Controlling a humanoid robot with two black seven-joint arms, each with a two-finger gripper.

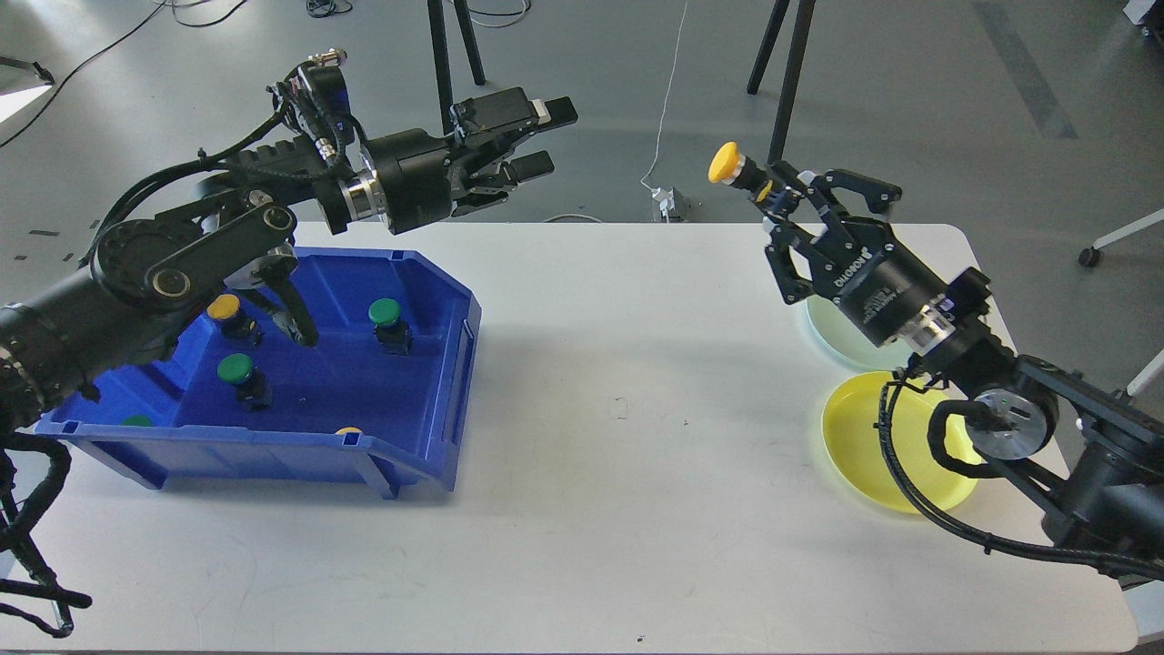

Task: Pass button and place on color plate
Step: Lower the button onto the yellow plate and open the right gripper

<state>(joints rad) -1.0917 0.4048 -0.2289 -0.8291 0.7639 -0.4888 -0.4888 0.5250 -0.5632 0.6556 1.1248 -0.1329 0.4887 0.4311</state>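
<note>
My right gripper [773,188] is shut on a yellow button [727,163] with a black base and holds it high over the table's far right edge. My left gripper [544,136] is open and empty, up behind the table's far edge, well apart from the button. A yellow plate [859,450] lies on the table at the right, partly under my right arm. A pale green plate [823,329] lies just behind it, mostly hidden by my right wrist.
A blue bin [427,400] stands on the left of the white table [618,491]. It holds green buttons [384,313] [235,367] and yellow buttons [223,307]. Black stand legs [780,82] rise behind the table.
</note>
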